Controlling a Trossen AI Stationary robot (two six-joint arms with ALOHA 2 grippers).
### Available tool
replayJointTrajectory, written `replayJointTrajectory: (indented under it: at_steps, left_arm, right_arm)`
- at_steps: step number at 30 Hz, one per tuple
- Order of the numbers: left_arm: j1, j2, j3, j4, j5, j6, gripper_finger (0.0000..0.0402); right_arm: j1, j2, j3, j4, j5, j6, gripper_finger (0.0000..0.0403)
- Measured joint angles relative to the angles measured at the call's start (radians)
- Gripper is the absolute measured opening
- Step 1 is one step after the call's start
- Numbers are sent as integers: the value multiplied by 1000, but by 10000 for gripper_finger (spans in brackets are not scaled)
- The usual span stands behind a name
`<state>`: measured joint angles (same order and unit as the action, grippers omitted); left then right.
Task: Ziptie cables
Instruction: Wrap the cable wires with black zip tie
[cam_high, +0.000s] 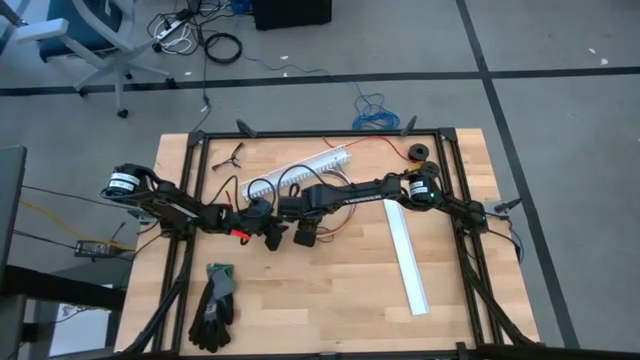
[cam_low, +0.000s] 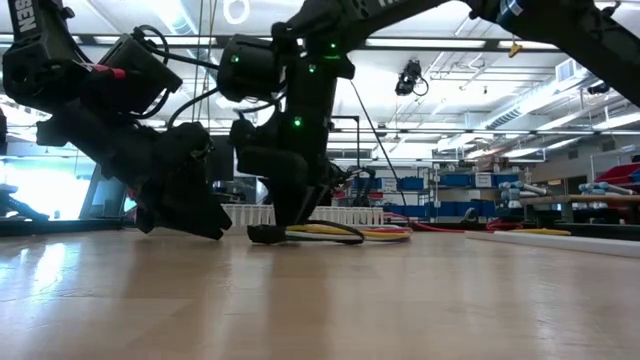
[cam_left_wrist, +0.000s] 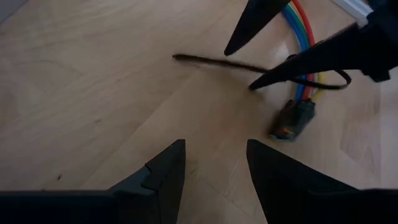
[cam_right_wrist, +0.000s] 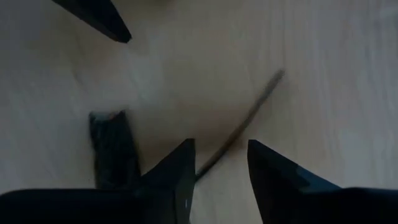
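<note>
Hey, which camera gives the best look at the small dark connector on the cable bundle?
The left wrist view: the connector lies unobstructed below the coloured cables. The right wrist view shows it dark and blurred, the low view only a dark lump, and in the high view the arms hide it.

Wooden table (cam_high: 330, 300) in the middle of the high view, with a black frame (cam_high: 320, 133) around its edges. Dark gloves (cam_high: 214, 305) with a bit of green on top, lying near the lower left of the table. Long white strip (cam_high: 406, 255) on the right side, flat on the wood. White slotted piece (cam_high: 300, 170) near the top middle, slanted. Small black roll (cam_high: 417, 153) at the upper right. Small black clip thing (cam_high: 230, 156) at the upper left. Grey floor (cam_high: 560, 120) all around. Chair (cam_high: 80, 40) in the top left corner. Black cords (cam_high: 215, 45) on the floor beside it. Blue wire tangle (cam_high: 375, 115) just above the table.
</note>
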<state>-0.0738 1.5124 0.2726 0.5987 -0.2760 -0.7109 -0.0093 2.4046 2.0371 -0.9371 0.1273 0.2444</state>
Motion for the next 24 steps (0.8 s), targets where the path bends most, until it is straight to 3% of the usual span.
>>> replayJointTrajectory:
  at_steps: [4, 9, 18, 24]
  left_arm:
    - [0, 0, 0, 0, 0, 0, 181]
    - [0, 0, 0, 0, 0, 0, 181]
    - [-2, 0, 0, 84, 0, 35, 181]
    - [-21, 0, 0, 285, 0, 115, 181]
  right_arm:
    - [0, -3, -22, 16, -2, -29, 102]
    - [1, -8, -25, 48, 5, -85, 11]
    - [36, -100, -26, 3, 294, -113, 1]
    - [50, -130, -42, 25, 319, -108, 0]
